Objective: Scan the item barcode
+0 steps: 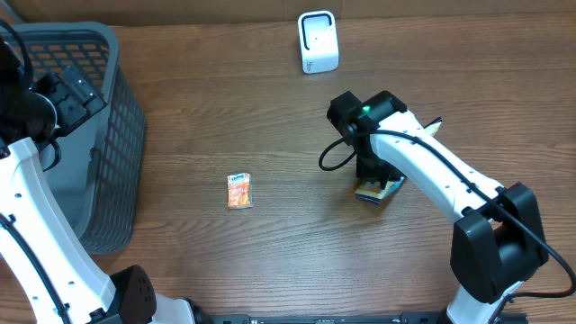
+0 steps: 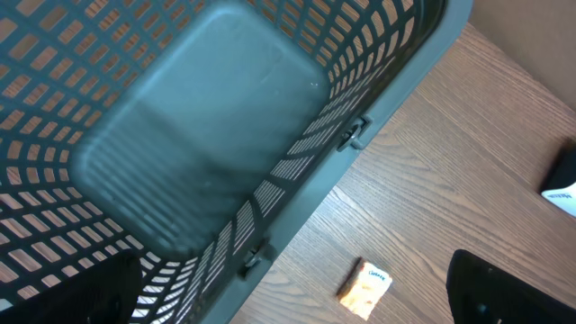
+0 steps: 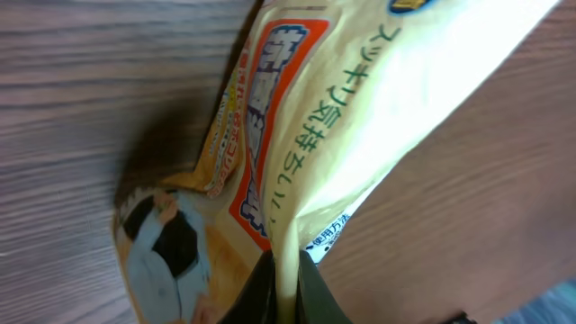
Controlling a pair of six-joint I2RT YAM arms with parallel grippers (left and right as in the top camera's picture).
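Pinching packet edge, right hand clamped tight; left hand apart over basket; sachet lies between

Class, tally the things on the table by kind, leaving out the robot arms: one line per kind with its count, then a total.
Baskets: 1, the grey basket
Scanners: 1, the white scanner
Packets: 2, the small orange packet and the large yellow packet
Total: 4
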